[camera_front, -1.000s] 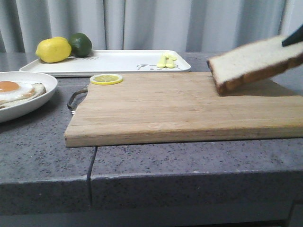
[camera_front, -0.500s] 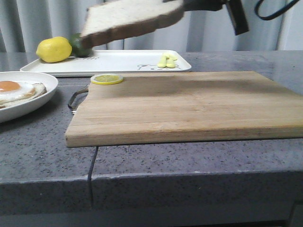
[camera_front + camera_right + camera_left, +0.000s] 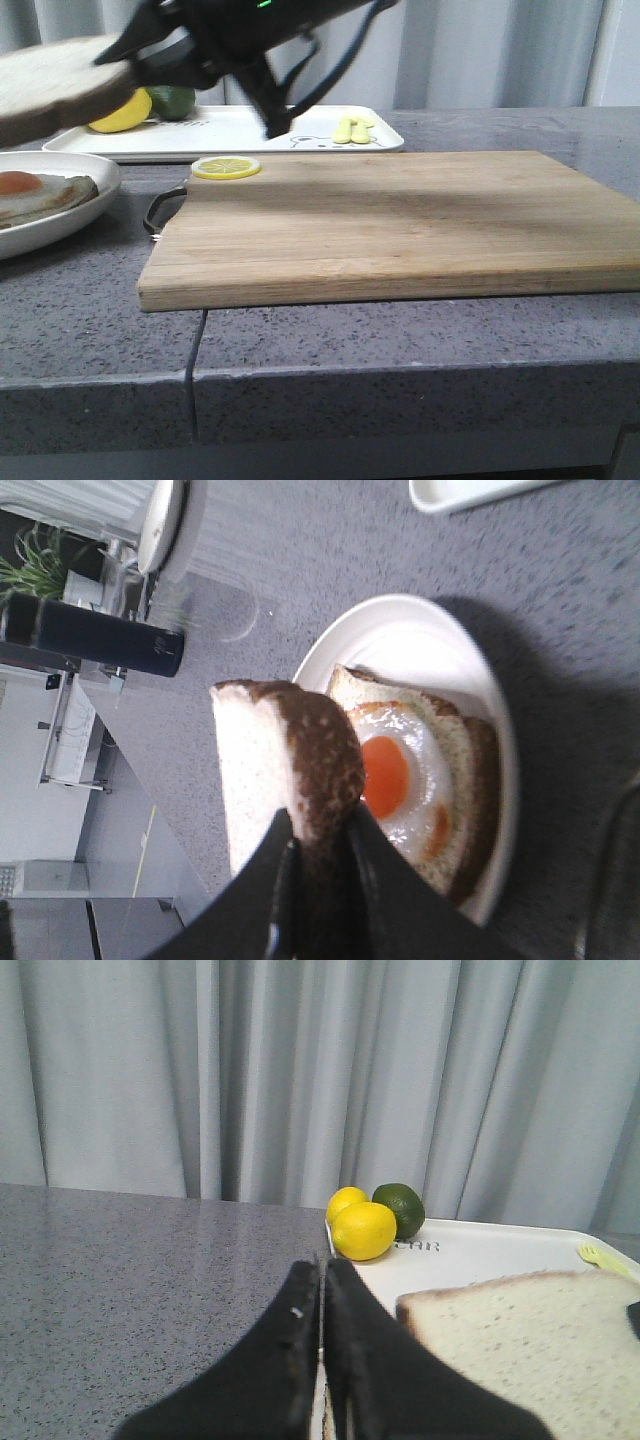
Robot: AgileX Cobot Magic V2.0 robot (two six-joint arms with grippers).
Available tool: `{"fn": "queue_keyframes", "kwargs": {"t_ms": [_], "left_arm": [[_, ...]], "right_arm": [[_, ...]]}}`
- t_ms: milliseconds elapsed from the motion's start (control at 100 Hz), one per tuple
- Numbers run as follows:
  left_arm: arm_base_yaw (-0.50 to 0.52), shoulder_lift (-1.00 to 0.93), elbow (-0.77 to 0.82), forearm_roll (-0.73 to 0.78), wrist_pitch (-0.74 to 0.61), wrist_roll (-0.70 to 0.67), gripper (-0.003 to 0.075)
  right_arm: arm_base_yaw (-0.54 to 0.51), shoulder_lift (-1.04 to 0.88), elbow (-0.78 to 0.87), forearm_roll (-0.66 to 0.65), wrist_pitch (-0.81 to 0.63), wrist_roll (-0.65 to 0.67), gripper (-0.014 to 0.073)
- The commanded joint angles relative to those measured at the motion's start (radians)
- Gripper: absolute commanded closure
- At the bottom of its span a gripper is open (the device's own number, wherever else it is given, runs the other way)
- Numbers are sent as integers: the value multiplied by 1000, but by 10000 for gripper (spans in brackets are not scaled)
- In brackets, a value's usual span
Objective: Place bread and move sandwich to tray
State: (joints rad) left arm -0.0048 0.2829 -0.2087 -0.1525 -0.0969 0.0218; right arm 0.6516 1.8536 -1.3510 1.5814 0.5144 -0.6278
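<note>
My right gripper (image 3: pixel 128 62) is shut on the bread (image 3: pixel 58 85), a thick white slice with a brown crust, and holds it in the air at the far left, above the round white dish (image 3: pixel 62 226). In the right wrist view the fingers (image 3: pixel 320 835) pinch the crust of the bread (image 3: pixel 258 770) over the dish (image 3: pixel 400 620), which holds the sandwich (image 3: pixel 400 780) with its fried egg on bread. The sandwich (image 3: pixel 35 190) lies in the dish at the left edge. The white tray (image 3: pixel 260 125) lies behind. My left gripper (image 3: pixel 323 1265) is shut and empty, beside the bread (image 3: pixel 520 1350) and the tray (image 3: pixel 480 1255).
A wooden cutting board (image 3: pixel 380 220) fills the middle, with a lemon slice (image 3: pixel 225 167) at its back left corner. A lemon (image 3: pixel 125 115), a lime (image 3: pixel 172 100) and a yellow figure (image 3: pixel 350 128) sit on the tray. The right arm (image 3: pixel 260 30) stretches across above the board.
My right gripper has carried the bread from the right end of the cutting board, up and across to the left, to above the dish. The arm now reaches from the top middle to the left of the view.
</note>
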Motion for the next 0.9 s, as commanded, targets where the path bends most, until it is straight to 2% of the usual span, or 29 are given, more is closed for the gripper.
{"fn": "queue_keyframes", "kwargs": {"t_ms": [0,310,380,480,550,770,890], "left_arm": [[-6,16,-38,-5,-80,-10,740],[-6,16,-38,-6,-80,-10,740],[-6,16,-38,-6,-80,-10,740],[-6,16,-38,-6,-75,-10,740],[-6,16,-38,-6,-73,-10,740],[-6,16,-40,-8,-60,-10,739],[-6,16,-69,-8,11,-10,739]], "right_arm": [[34,-6,-73,53,-19,-22,659],[64,75,-127,103,-53,-23,643],[64,79,-127,103,-57,-39,580],[64,79,-127,103,-53,-62,431],[64,79,-127,102,-40,-65,359],[58,79,-127,77,-57,-78,280],[47,77,-127,66,-55,-113,237]]}}
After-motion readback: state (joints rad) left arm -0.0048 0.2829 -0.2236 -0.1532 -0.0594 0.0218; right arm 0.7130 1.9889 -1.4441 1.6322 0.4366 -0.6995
